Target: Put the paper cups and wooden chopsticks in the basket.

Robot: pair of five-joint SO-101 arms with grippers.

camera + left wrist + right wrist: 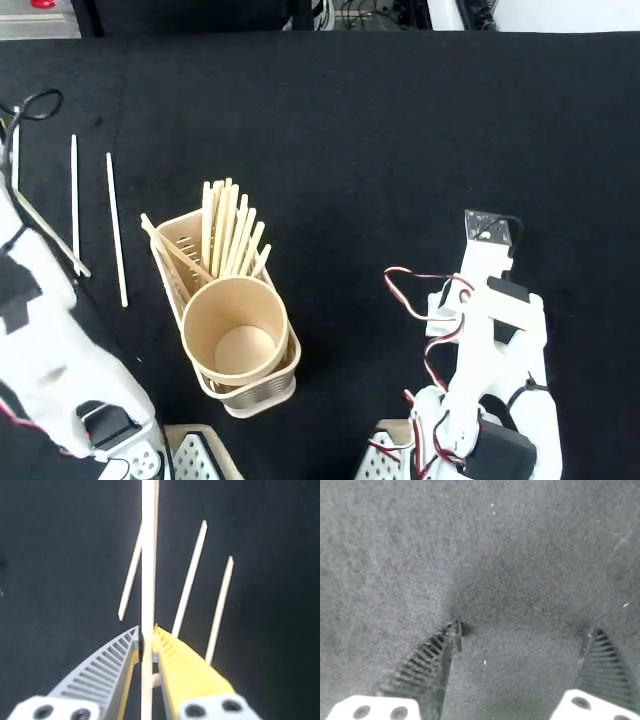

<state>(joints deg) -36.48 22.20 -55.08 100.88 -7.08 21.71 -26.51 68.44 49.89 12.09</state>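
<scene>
Right now the left gripper (147,632) is pinched narrow on a single wooden chopstick (148,555), which runs straight out past its tips and back between the jaws. Beyond the tips, down on the black surface (400,120), three loose chopsticks (190,580) lie roughly side by side. They are apart from one another, and none touches the held one as far as I can tell. The basket (262,392) sits well off to that gripper's side, between the two arms. A paper cup (245,348) stands upright in the end nearer the arms' bases, and a bundle of chopsticks (228,232) leans out of the other end. The right gripper (520,635) hangs wide open just over bare cloth, holding nothing.

I'd say the step in hand is the carry — one stick taken up, not yet delivered. The next move calls for swinging it across to the basket and tipping it so one end drops in alongside the bundle rather than bridging the rim — then a release, with three more sticks left to fetch.
</scene>
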